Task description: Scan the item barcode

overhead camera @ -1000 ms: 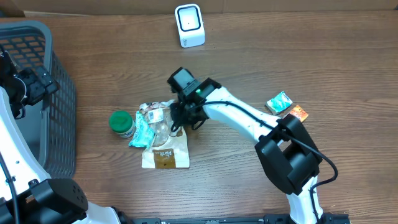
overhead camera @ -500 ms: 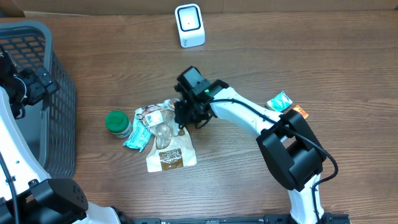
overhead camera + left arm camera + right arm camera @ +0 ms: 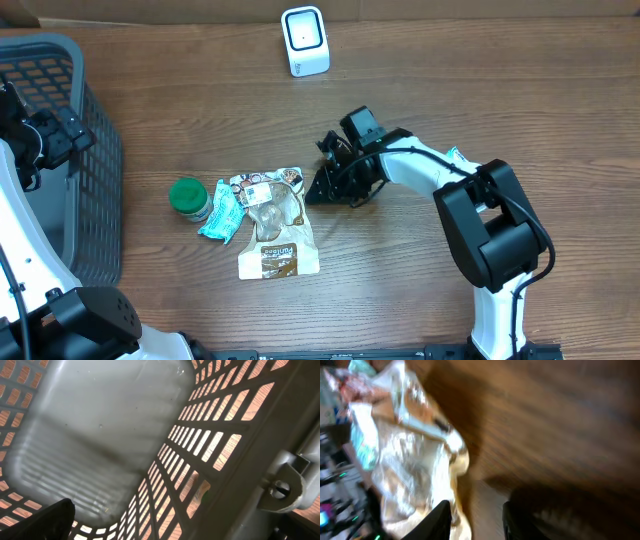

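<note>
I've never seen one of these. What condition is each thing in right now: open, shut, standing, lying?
Brown pouch: crumpled, lying flat, not held.
Teal packet: lying beside the pouch.
Green-lidded jar: lid on.
Scanner: standing upright, nothing in front of it.
Basket: nothing visible inside.
Right gripper: open, empty, beside the pouch.
Left gripper: open, empty, over the basket.

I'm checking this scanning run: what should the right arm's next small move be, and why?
Probably ease the right gripper toward the brown pouch and close on its near edge: its fingers stand apart and empty beside the pouch, which lies flat, well away from the white scanner.
</note>
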You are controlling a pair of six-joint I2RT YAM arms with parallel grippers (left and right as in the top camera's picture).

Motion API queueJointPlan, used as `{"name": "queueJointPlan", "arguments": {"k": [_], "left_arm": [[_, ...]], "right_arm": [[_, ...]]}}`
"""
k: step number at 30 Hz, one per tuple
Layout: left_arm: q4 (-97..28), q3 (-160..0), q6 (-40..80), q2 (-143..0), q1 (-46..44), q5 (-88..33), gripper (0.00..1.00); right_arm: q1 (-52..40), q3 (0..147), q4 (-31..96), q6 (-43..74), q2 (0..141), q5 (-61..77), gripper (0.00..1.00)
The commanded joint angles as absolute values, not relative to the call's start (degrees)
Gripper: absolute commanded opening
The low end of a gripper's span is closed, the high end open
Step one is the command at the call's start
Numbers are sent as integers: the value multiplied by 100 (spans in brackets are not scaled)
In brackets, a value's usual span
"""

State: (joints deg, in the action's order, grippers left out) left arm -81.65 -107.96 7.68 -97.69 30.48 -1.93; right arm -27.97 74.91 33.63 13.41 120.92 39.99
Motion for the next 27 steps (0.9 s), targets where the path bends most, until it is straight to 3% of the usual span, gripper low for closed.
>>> {"name": "queueJointPlan", "arguments": {"k": [1, 4, 11, 16, 18, 27], "left_arm": [[-8162, -10783, 705, -9826, 3083, -134, 100], [-8162, -10783, 705, -9826, 3083, -134, 100], [-8162, -10783, 705, -9826, 3083, -134, 100], [-8162, -10783, 705, -9826, 3083, -134, 100], [-8162, -10783, 705, -9826, 3083, -134, 100], [-8162, -10783, 705, -9826, 3083, -134, 100]], "right_arm": [[-2821, 7196, 3312, 1192, 12239, 4180, 39], [-2873, 7161, 3304, 1194, 12379, 4410, 41], [-3326, 7164, 2976, 1879, 12632, 4167, 62], [-3546, 7164, 2250, 2788, 12978, 3994, 64], [-3553, 7164, 2003, 3129, 13107, 3874, 63], [-3557, 7164, 1223, 3924, 13277, 3155, 33]]}}
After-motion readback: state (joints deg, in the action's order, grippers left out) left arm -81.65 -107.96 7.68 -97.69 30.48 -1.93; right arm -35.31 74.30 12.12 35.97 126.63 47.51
